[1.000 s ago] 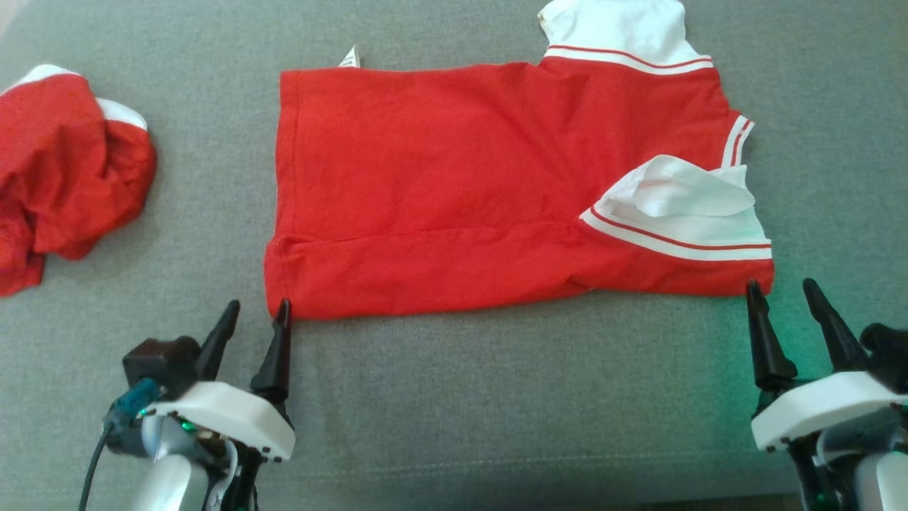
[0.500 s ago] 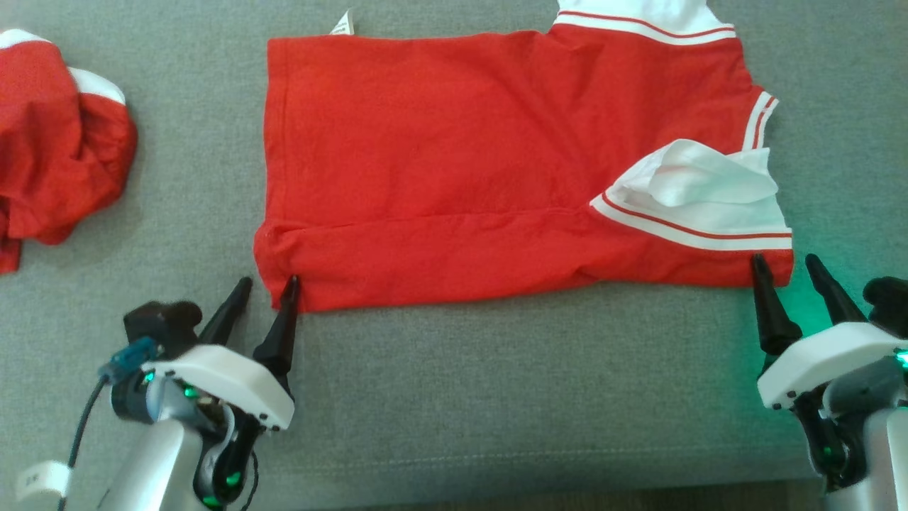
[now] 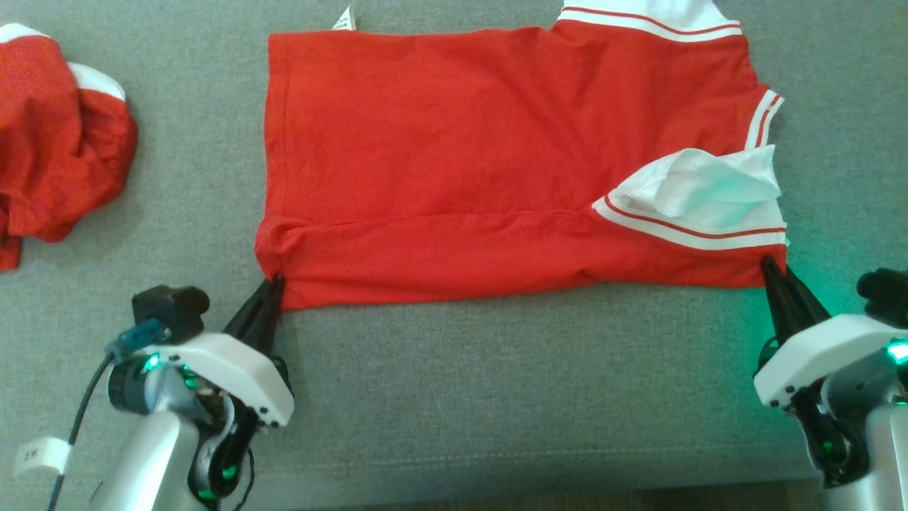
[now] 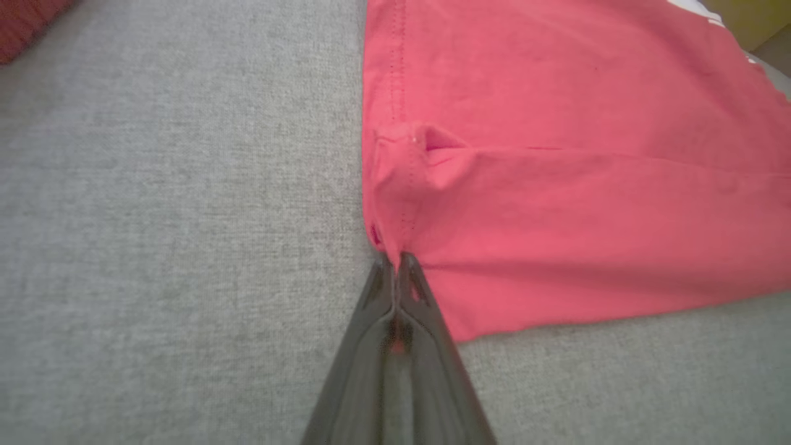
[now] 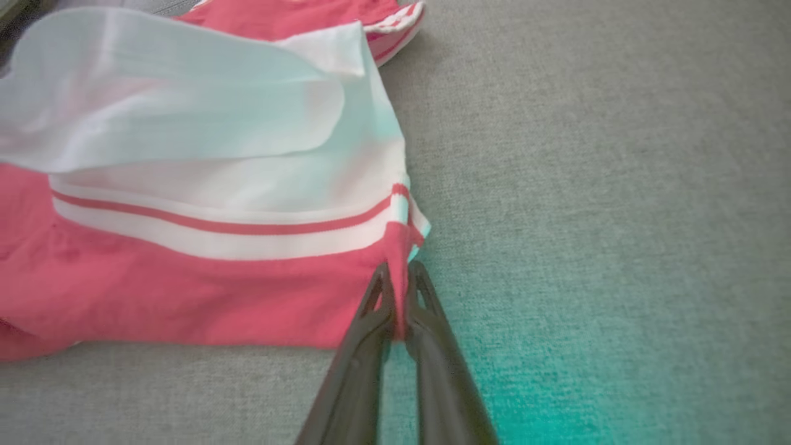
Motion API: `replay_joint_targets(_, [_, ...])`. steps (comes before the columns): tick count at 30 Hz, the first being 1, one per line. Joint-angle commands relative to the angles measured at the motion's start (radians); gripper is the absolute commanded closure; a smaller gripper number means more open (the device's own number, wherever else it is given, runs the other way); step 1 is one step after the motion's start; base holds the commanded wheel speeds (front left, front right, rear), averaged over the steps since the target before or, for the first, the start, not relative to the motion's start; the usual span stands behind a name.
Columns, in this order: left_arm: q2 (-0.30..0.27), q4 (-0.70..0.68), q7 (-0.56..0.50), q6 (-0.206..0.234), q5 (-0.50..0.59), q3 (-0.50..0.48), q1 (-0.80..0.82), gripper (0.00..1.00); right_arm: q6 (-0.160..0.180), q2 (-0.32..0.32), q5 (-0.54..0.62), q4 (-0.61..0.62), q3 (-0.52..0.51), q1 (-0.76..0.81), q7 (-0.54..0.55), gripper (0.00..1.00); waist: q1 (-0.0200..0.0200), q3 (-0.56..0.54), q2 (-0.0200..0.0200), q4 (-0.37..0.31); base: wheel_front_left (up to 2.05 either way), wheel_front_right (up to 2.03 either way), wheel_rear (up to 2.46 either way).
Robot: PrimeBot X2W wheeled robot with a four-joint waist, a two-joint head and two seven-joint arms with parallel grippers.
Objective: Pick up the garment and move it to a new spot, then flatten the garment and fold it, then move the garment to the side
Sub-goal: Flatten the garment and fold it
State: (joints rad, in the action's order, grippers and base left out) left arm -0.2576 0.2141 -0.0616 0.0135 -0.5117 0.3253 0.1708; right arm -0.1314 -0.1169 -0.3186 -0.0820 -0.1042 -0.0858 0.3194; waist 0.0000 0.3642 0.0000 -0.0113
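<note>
Fabric is pinched in both of your grippers. Your left gripper (image 3: 272, 285) has its two dark fingers (image 4: 371, 296) pressed together on the near left corner of the red garment (image 3: 454, 156), right at the stitched hem. In the left wrist view a sliver of red shows between them below the tips. Your right gripper (image 3: 771, 268) is clamped the same way on the near right corner, just below the white striped band (image 5: 216, 228), and a strip of red runs down between its fingers. How many layers each one grips is hard to say from these views.

The garment lies spread on the grey cushion (image 3: 496, 397), across its middle and far part, well back from the cushion's near edge. Its hem faces the cushion's left side and its collar the right. A crease runs left to right along its near side, and the cloth puckers where that crease meets the hem. One white sleeve (image 3: 702, 188) sits rumpled on top near the right corner. A white sleeve (image 3: 638, 8) reaches past the top of the head view, and a small white label (image 3: 345, 20) pokes out at the far left corner.

A second red garment (image 3: 57, 135) lies crumpled toward the cushion's left side, well apart from the one you hold. The green lamp (image 3: 897, 351) on your right wrist tints the cushion beside that gripper.
</note>
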Motion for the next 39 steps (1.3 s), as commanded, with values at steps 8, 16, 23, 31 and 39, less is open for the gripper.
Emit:
replay_joint_targets(8, [-0.062,-0.079,-0.026,0.042,0.007,-0.039,-0.082,1.0,0.001,0.027,-0.022,0.134,-0.019,0.141,0.068,1.0,0.0,-0.062,0.0,0.01,0.0,0.0,0.0])
replay_joint_targets(16, [-0.08,-0.117,-0.059,0.07,-0.011,-0.049,-0.154,1.0,0.001,0.048,-0.032,0.223,-0.037,0.278,0.122,1.0,0.0,-0.118,0.0,0.005,0.0,0.0,0.0])
replay_joint_targets(23, [-0.075,-0.133,-0.087,0.092,-0.018,-0.038,-0.184,0.79,0.001,0.054,-0.034,0.247,-0.033,0.309,0.116,0.16,0.0,-0.137,0.0,-0.006,0.0,0.0,0.0])
replay_joint_targets(31, [-0.073,-0.146,-0.025,0.139,0.021,-0.055,-0.172,0.0,0.001,0.009,0.054,0.308,0.0,0.239,-0.081,0.0,0.0,-0.155,0.0,-0.011,0.0,0.0,0.0])
replay_joint_targets(39, [-0.072,-0.233,0.144,0.188,0.106,-0.082,-0.115,0.0,0.001,0.0,0.123,0.333,0.059,0.159,-0.26,0.0,0.0,-0.178,0.0,-0.008,0.0,0.0,0.0])
